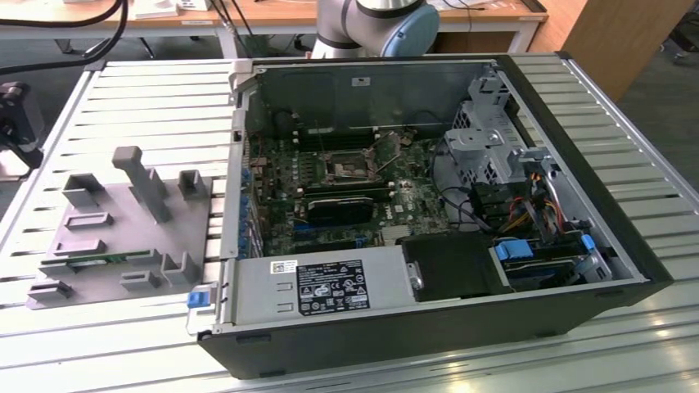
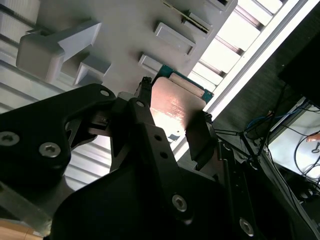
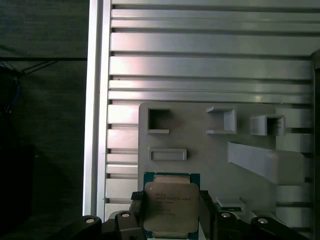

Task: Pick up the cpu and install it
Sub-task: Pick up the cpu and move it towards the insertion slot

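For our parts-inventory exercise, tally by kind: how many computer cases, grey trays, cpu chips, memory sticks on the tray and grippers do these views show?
computer case: 1
grey tray: 1
cpu chip: 1, between the gripper's fingers
memory stick on the tray: 1
gripper: 1
Total: 5

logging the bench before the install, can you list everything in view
chip: one, silver top with green edge, between the jaws above the plate
plate: one, grey with raised holders, on the table, at the exterior view's left of the computer case
memory stick: one, green, lying in a holder on the plate
computer case: one, black, open, on the table
circuit board: one, green, inside the computer case
table: one, silver slats, under plate and computer case
robot arm: one, grey and blue, beyond the computer case
jaws: one pair, black, closed on the chip's opposite edges
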Controlling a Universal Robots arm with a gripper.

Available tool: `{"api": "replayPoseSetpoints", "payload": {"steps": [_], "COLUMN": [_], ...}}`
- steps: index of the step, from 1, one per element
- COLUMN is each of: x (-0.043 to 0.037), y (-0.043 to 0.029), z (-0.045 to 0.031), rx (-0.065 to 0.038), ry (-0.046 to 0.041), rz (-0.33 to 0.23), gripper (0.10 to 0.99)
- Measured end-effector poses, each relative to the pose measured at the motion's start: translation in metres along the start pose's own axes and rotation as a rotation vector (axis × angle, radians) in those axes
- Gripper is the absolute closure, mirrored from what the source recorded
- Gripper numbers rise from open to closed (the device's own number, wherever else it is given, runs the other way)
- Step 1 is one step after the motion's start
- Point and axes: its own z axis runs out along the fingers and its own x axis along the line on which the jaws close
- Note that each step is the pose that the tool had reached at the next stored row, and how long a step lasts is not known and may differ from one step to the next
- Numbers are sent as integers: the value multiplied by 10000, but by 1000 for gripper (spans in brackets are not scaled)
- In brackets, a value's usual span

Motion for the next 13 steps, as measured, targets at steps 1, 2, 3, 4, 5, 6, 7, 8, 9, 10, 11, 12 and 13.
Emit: {"api": "replayPoseSetpoints", "payload": {"steps": [1,2,3,4,5,6,7,8,9,10,11,12,13], "x": [0,1,1,1,0,1,1,1,0,1,1,-3,-4], "y": [0,0,1,1,1,1,1,2,2,2,2,3,3], "z": [-3,-7,-11,-13,-16,-19,-22,-25,-27,-30,-34,-36,-38], "rx": [0,2,2,1,0,1,1,1,1,1,1,1,2], "ry": [0,2,3,1,0,0,1,1,1,1,2,2,4], "rz": [0,1,1,1,1,1,1,1,1,1,1,1,2], "gripper": [561,561,561,561,561,561,561,561,561,561,561,561,561]}}
